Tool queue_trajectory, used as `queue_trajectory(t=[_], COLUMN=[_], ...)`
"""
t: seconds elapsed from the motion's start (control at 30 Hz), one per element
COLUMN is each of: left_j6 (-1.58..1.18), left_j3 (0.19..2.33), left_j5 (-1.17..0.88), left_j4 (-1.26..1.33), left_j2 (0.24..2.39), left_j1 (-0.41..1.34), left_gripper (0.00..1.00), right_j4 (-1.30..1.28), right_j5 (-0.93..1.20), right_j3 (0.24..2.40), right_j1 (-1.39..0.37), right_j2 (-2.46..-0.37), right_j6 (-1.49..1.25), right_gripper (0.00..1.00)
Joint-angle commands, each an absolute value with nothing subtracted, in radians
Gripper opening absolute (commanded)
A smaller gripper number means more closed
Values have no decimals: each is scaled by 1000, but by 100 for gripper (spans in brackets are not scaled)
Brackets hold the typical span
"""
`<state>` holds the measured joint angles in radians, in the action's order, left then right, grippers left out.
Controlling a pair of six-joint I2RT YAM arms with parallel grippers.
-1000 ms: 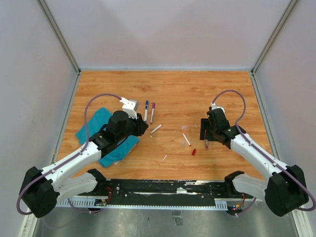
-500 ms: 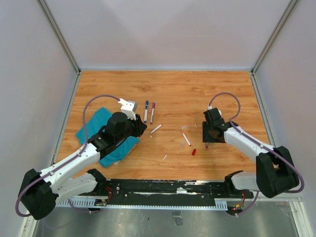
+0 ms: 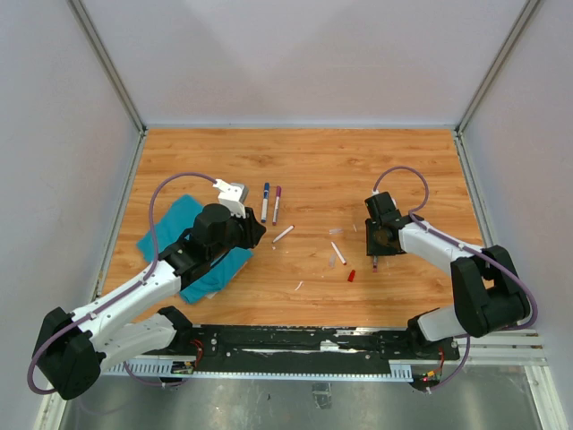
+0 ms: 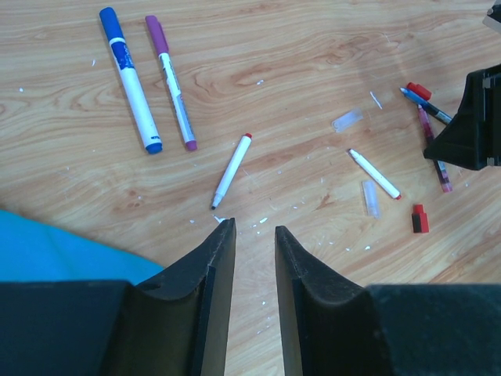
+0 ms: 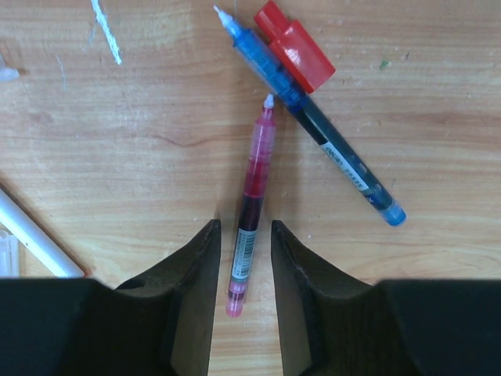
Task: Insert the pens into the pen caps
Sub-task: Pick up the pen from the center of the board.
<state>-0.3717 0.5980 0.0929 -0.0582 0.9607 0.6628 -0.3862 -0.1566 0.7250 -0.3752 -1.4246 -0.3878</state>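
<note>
Table: wood-grain table [image 3: 313,157] between pale walls, scuffed and flecked white, is carrying all the pieces.
Right gripper: the right gripper [image 5: 244,229] is hanging directly over the pink pen [image 5: 255,164], its black fingers parted and straddling the tail end. Slivers of wood are showing on both sides, so I judge it is not pinching yet.
Pink pen: it is lying almost straight along the gripper's reach, tail between the jaws, bare nib pointing away and meeting the blue pen [image 5: 321,133].
Blue pen: it is lying slantwise just beyond, with a blocky red cap [image 5: 296,45] resting against it near the nib.
Left gripper: the left gripper [image 4: 249,231] is hovering over bare wood beside the teal cloth [image 4: 55,243], jaws narrowly apart and gripping nothing. A white pen [image 4: 231,171] is lying slanted just ahead.
Nearer arm: the right one is plainly nearer the pink pen.
Materials: both pens are looking like smooth, translucent plastic cylinders, likely to roll.
</note>
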Motion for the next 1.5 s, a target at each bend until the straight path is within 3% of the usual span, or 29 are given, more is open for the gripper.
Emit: queue_trajectory(t=[0.0, 0.13, 0.33, 0.6, 1.1, 1.33, 1.47], left_j6=[-376, -375, -392, -440, -506, -535, -551], left_j3=[592, 595, 597, 592, 555, 560, 560], left_j5=[101, 102, 102, 83, 5, 20, 5], left_j4=[-59, -66, -64, -28, 100, 215, 276], left_j2=[940, 932, 926, 929, 912, 972, 1007], left_j1=[664, 664, 664, 664, 706, 828, 884], left_gripper=[31, 31, 31, 36, 50, 52, 55], right_j4=[-368, -365, -353, -358, -206, 77, 283], right_j5=[-133, -114, -66, -58, 261, 491, 514], right_j3=[740, 744, 733, 714, 593, 488, 418], right_j1=[-334, -318, -297, -296, -297, -302, -331], right_j2=[-1449, -1456, -1452, -1370, -947, -843, -808], right_j6=[-377, -374, -367, -367, -391, -619, -752], right_gripper=[31, 27, 12, 2, 1, 1, 1])
